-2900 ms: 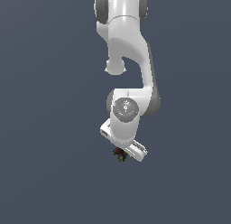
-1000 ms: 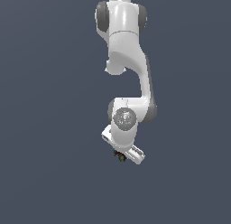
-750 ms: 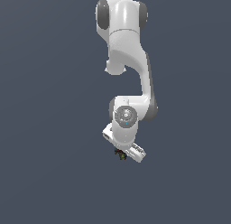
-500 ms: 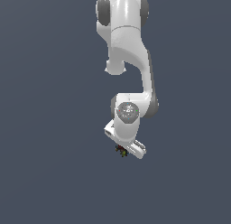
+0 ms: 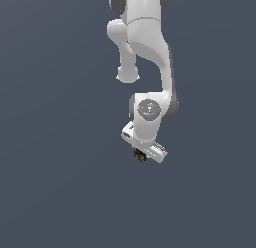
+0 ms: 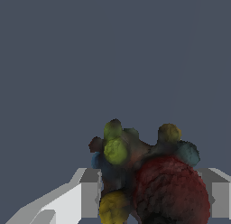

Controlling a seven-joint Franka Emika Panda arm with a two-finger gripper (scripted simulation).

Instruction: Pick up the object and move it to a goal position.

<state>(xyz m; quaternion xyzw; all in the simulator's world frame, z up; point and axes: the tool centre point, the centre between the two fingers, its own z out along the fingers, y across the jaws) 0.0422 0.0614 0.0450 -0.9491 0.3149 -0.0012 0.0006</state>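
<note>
White arm (image 5: pixel 150 67) reaches down from the top of the exterior view against a plain dark grey-blue backdrop, no table or surface to be seen. Gripper (image 5: pixel 141 155) sits at the low end of the arm, tilted, with the object (image 5: pixel 139 155) showing as a tiny dark lump with red and green specks right under the hand.

Wrist view gives the close look: object (image 6: pixel 144 178) is a lumpy cluster of balls, big dark red one, yellow-green ones, a yellow one, teal and blue bits. It sits between the two grey-white fingers (image 6: pixel 88 193), one on each side, and both appear to touch it. So the gripper looks closed on the cluster, narrow gap filled by it, holding it. Nothing seems to be under the object, so it reads as lifted and carried.

Step in hand, as I judge it: pick is done, this is the carry toward the goal. No goal marker shows in either view, so can't tell how far is left.

Next move calls for keeping the squeeze steady and moving the arm smoothly to the target spot. Risk: cluster is lumpy and rounded, the fingers bear on uneven bumps, so it could twist or slip out if the arm jerks or the grip loosens.
</note>
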